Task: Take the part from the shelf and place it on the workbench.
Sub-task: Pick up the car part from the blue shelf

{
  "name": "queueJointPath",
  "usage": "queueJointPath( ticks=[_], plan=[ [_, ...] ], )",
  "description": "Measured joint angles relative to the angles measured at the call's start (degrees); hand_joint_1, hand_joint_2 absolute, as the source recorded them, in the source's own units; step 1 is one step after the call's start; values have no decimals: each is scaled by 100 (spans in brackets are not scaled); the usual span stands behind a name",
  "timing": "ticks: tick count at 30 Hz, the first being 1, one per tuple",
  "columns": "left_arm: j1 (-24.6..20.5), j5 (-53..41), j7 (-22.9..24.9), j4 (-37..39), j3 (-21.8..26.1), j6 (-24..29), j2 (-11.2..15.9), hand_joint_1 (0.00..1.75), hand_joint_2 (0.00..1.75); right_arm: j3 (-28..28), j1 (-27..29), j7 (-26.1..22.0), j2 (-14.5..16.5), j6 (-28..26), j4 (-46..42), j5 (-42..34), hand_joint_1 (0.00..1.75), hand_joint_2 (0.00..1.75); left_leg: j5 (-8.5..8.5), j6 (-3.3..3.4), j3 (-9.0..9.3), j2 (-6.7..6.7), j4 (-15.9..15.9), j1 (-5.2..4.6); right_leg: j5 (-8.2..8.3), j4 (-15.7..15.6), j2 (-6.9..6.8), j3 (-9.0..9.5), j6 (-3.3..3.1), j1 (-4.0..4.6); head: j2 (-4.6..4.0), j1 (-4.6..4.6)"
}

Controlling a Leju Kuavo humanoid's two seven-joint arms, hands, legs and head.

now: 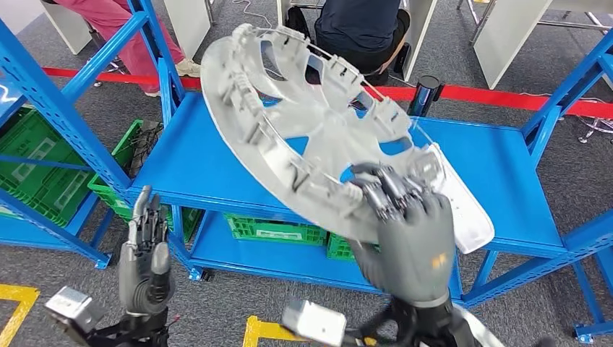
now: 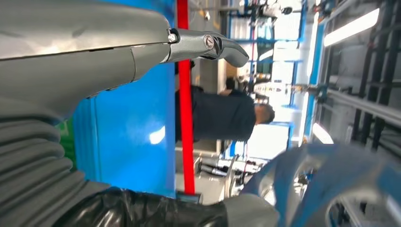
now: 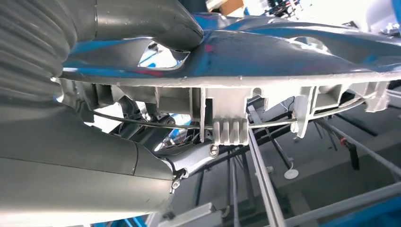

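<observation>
Right hand [image 1: 408,217] grips wheel cover [image 1: 311,123] rim at 5 o'clock, tilted, lifted off blue shelf [image 1: 195,155] for carrying. Left hand [image 1: 148,249] empty, fingers straight, at 8 o'clock.

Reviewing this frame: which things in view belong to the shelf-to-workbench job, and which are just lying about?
Part of the job:
wheel cover, lifted and tilted
right hand, gripping its lower rim
blue shelf beneath it
left hand, holding nothing

Just around:
green crates
second white part on the shelf
seated person
red barrier belt
</observation>
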Motion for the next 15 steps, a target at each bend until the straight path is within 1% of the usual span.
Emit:
queueJointPath(
  ticks=[3, 5, 10, 15],
  plan=[
    [75, -29, 24, -202, -13, 155, 53, 0, 0, -25, 465, -55, -115, -231, -332, 93, 175, 175, -1, 0, -1, 1, -1, 0, -1, -1, 0, 0, 2, 0, -1, 2],
    [102, -29, 28, -300, -17, 189, 78, 0, 0, -32, 660, -64, -169, -298, -487, 124, 175, 175, -1, 0, -1, 2, -1, 0, -1, -2, 1, 0, 2, 0, -1, 1],
    [148, -37, 32, -462, -31, 251, 117, 0, 0, -88, 927, -86, -267, -349, -713, 133, 175, 175, 0, 1, 3, 4, -1, 0, 2, -2, 1, 2, 4, -1, 0, 0],
    [163, -129, 24, -597, -59, 466, 158, 0, 0, -240, 1306, -171, -305, -744, -814, 121, 175, 175, 1, 1, 5, 2, 0, 0, 2, -2, 1, 6, 5, 0, 0, -2]
  ],
)
